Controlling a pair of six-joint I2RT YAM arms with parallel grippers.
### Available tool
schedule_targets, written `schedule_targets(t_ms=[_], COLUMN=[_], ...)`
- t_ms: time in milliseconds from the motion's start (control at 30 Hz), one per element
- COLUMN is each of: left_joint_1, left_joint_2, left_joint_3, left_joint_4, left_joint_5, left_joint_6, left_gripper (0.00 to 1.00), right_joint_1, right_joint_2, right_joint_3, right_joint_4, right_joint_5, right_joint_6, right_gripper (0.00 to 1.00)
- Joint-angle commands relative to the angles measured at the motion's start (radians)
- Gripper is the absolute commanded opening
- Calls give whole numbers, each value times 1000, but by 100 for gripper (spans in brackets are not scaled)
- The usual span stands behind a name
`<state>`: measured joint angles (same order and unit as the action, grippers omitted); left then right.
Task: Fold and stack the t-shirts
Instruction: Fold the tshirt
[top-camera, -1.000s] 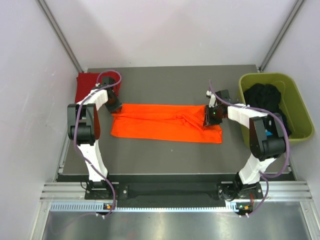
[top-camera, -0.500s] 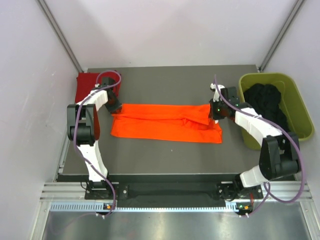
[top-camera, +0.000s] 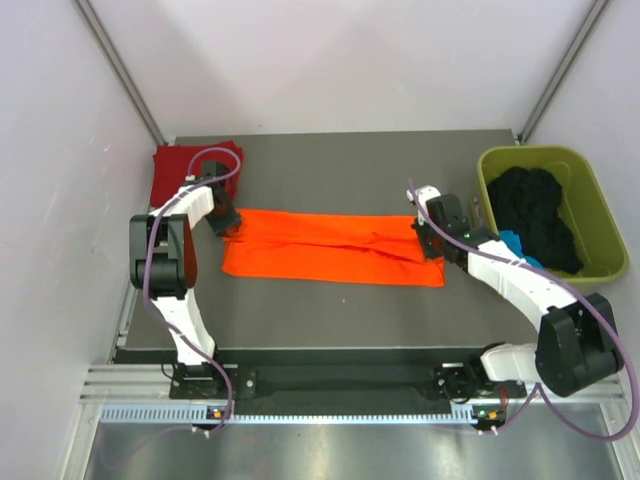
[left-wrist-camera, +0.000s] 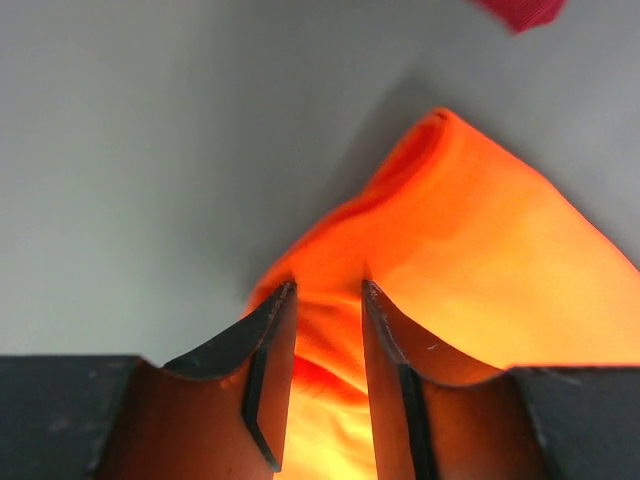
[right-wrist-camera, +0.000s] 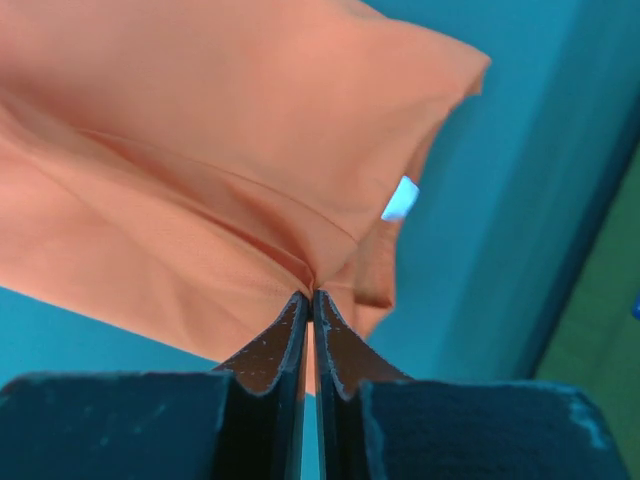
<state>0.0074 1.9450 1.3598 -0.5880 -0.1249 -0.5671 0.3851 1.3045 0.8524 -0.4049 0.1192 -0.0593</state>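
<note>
orange t-shirt (top-camera: 330, 247): long folded band across the table (top-camera: 330, 320) | right gripper (right-wrist-camera: 311, 294): clenched on its right end, likely to draw it over | left gripper (left-wrist-camera: 329, 285): fingers astride left corner, grasp unclear | dark red t-shirt (top-camera: 175, 165): far-left corner, awaiting stacking

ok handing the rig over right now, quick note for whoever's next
Left gripper: jaws slightly apart around the orange shirt's left end; whether it grips is unclear.
Right gripper: shut on the shirt's right end.
The orange shirt lies in the middle as a long strip; the red shirt sits at the far-left corner.
Done: lengthwise fold.
Left: fold the strip across, then stack the two shirts.
</note>
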Motion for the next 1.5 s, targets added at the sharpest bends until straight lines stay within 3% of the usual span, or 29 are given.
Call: schedule_targets(t_ms=[0, 133, 200, 367, 500, 633, 733, 833, 1167, 1367, 1467], left_joint_1=[6, 5, 5, 0, -4, -4, -3, -4, -3, -4, -4], left_joint_2=[-75, -106, -110, -115, -98, -60, -17, 29, 111, 138, 141], left_joint_3=[-31, -45, -41, -2, 32, 53, 71, 97, 153, 167, 179], left_joint_4=[-47, -24, -26, -12, 7, 49, 51, 33, 27, 19, 13], left_joint_5=[-53, -35, -18, 62, 155, 253, 271, 251, 225, 191, 179], left_joint_6=[-10, 2, 9, 49, 62, 72, 73, 81, 75, 72, 70], left_gripper=[38, 40, 40, 40, 41, 42, 42, 42, 42, 43, 43], right_joint_1=[27, 32, 37, 43, 46, 43, 26, 28, 8, 8, 9], right_joint_2=[-53, -45, -42, -31, -1, 140, 293, 392, 562, 575, 552], right_joint_3=[-45, -70, -41, 69, 141, 223, 353, 434, 565, 565, 541], right_joint_4=[26, 20, 5, -90, -36, 55, -26, -80, -196, -212, -207], right_joint_5=[132, 214, 198, 62, -21, -101, -346, -421, -519, -515, -495], right_joint_6=[-71, -122, -129, -91, -65, -34, -57, -147, -306, -300, -303], right_gripper=[6, 10, 19, 33, 39, 42, 44, 47, 49, 34, 37])
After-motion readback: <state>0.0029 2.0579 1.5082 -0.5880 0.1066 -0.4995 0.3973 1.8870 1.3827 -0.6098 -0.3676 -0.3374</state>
